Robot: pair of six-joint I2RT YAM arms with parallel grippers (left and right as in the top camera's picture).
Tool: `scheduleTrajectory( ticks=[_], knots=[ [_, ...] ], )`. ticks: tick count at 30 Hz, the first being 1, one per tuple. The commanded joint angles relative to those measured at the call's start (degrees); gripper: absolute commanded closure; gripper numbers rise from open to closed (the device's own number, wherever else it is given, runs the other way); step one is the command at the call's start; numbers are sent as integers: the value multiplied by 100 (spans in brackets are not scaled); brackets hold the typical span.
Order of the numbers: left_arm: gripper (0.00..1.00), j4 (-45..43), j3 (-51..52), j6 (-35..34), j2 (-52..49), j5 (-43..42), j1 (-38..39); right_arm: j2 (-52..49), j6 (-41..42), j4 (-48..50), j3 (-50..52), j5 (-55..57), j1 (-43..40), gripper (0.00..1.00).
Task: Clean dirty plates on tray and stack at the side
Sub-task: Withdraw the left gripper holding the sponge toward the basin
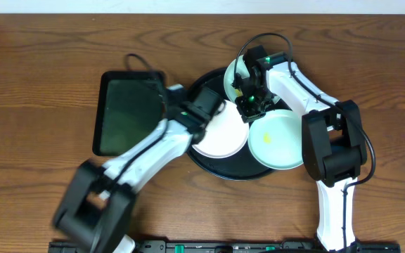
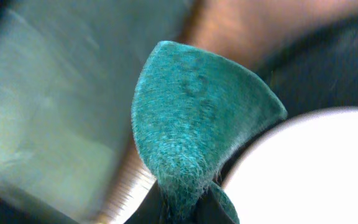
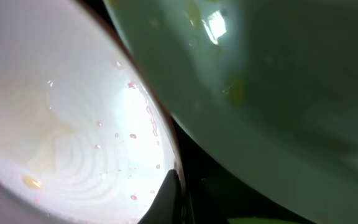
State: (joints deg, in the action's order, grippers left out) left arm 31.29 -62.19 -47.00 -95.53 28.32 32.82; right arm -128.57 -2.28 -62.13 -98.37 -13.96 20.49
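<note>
White plate (image 1: 220,133) lies on the left half of the black tray (image 1: 234,171), mid-table. Near mint plate (image 1: 281,140) sits just right of it, overhanging the tray's right rim. Far mint plate (image 1: 233,76) is at the tray's far edge, partly hidden by the right arm.

Overhead is too coarse to judge soiling on the white plate. Right wrist view alone shows a small yellow smear (image 3: 32,182) and scattered droplets on it, with a mint rim close beside. Right gripper (image 3: 173,198): fingers pressed together, low between those two plates.

Left wrist view alone shows the left gripper (image 2: 184,211) pinching a folded teal cloth (image 2: 197,124) by the white plate's left edge; overhead, the arm hides the cloth.

Green tray (image 1: 126,112) lies left of the black tray on the wood table (image 1: 41,63).
</note>
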Motion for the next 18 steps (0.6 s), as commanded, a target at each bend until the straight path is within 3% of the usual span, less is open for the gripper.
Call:
scheduleTrajectory(
  ticks=[1, 10, 14, 18],
  knots=[
    [93, 33, -28, -131, 861, 413, -168, 407, -173, -20, 55, 472, 103, 99],
    [93, 789, -28, -133, 2302, -254, -1252, 1292, -212, -2, 55, 905, 393, 99],
    [93, 1344, -28, -15, 2564, -269, -2031, 1768, -201, 20, 55, 1965, 638, 99],
    [93, 1523, -26, 608, 2516, -774, -2778, 2186, -42, 114, 55, 3521, 994, 99]
  ],
)
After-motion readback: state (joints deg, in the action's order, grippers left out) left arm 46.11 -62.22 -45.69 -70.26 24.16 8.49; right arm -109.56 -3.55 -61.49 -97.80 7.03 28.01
